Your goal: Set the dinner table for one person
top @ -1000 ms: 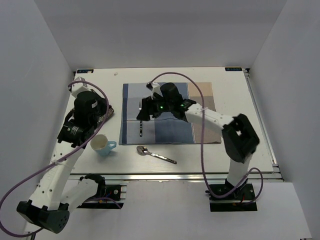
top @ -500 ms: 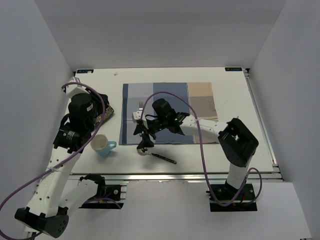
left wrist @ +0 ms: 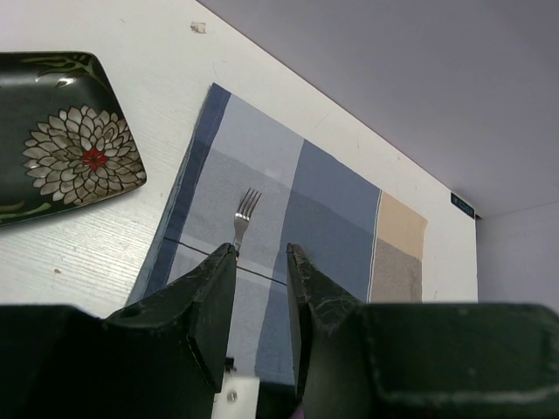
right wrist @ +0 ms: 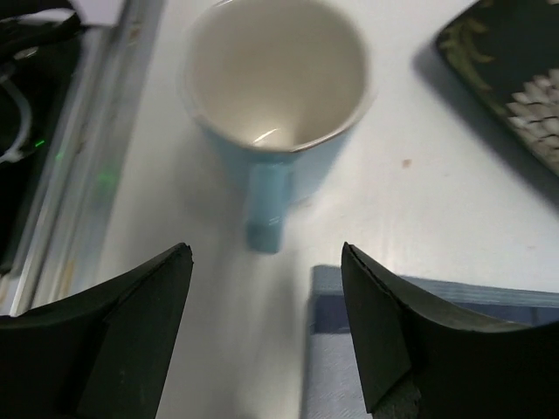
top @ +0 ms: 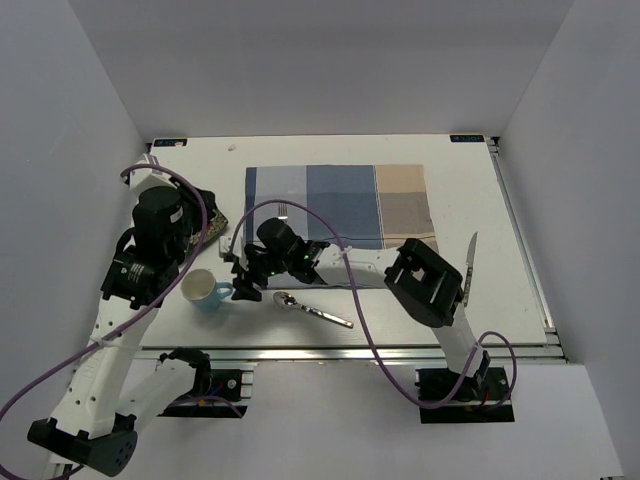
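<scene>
The white dinner table [top: 470, 180] holds a blue-and-beige checked placemat [top: 340, 205] with a fork [top: 283, 210] on its left part. A light blue cup [top: 205, 292] stands at the front left, its handle pointing right. My right gripper [top: 240, 283] is open and empty just right of that handle; in the right wrist view the cup [right wrist: 275, 78] lies ahead of the gripper [right wrist: 266, 262]. My left gripper [top: 192, 225] hovers over a dark flowered plate [left wrist: 61, 131], its jaws narrowly apart and empty [left wrist: 258, 257]. The fork [left wrist: 244, 212] also shows in the left wrist view.
A spoon [top: 312, 310] lies near the front rail [top: 380, 350]. A knife [top: 468, 265] lies at the right of the table. The placemat corner [right wrist: 393, 349] is just under my right gripper's right finger. Grey walls close in the table on three sides.
My right arm has swept left and forward from over the fork on the placemat to beside the cup's handle. My left arm has risen slightly.
</scene>
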Tool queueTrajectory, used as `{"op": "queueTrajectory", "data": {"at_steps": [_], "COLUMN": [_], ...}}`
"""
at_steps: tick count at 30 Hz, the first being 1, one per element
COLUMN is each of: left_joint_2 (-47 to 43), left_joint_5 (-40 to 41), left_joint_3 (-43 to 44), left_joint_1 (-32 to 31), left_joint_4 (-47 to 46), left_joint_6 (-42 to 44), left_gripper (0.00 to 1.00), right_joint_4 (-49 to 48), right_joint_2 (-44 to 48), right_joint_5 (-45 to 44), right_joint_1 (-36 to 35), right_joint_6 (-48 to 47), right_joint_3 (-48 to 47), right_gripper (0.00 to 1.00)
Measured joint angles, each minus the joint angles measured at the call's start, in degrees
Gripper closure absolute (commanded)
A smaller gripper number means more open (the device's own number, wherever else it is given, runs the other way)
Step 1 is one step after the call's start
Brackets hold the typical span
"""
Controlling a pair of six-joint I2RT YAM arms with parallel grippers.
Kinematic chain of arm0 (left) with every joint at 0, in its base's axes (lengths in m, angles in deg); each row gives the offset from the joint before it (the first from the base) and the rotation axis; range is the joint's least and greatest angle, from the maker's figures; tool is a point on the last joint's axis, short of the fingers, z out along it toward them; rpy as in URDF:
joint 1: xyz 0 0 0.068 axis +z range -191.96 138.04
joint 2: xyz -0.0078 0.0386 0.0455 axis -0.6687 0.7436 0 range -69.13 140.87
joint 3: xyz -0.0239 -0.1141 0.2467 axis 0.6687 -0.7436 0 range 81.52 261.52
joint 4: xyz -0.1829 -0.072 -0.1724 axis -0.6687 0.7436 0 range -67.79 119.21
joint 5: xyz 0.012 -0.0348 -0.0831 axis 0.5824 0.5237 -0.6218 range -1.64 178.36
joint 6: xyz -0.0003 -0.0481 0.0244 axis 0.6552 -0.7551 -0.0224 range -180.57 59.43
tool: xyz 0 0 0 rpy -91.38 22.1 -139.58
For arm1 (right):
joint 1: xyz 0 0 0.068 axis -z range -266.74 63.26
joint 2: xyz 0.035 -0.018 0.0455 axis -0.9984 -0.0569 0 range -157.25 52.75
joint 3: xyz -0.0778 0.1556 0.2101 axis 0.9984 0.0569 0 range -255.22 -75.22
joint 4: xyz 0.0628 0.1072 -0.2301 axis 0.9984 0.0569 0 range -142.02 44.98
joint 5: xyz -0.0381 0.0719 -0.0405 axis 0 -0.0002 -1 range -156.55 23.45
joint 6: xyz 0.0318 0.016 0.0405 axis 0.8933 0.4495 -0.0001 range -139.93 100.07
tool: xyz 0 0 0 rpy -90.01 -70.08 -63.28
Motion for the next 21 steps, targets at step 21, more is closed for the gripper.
{"op": "queueTrajectory", "data": {"at_steps": [21], "left_joint_2": [-0.3], "left_joint_5": [-2.8], "left_joint_3": [1.7], "left_joint_1": [0.0], "left_joint_4": [4.3], "left_joint_6": [0.5], "left_gripper": [0.59], "right_joint_4": [0.9], "right_joint_2": [-9.3], "right_joint_5": [-1.8], "right_joint_1": [-2.3], "right_joint_6": [-0.6], "right_joint_3": [-9.8], "right_gripper": [0.54]}}
